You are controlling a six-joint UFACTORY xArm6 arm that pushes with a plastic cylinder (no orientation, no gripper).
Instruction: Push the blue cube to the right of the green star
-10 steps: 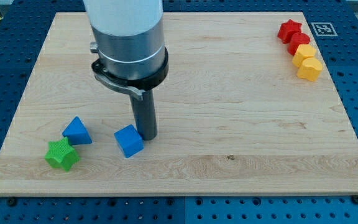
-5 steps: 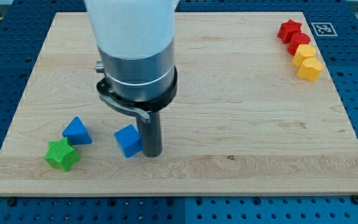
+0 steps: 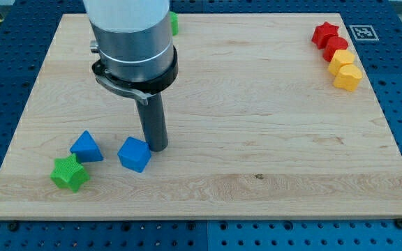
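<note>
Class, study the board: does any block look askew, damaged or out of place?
Nothing stands out. The blue cube sits turned corner-on beside my tip, right of the green star; no block looks damaged.

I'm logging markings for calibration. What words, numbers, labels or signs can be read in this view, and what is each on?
No readable words or numbers.
A black-and-white square fiducial tag, at the wooden board's top right corner: a pattern only, no text.
The blocks and arm show no lettering.

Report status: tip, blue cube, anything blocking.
My tip on the board, touching the blue cube at its upper right. Cube right of the green star, apart. Blue triangular block sits between, slightly higher.
</note>
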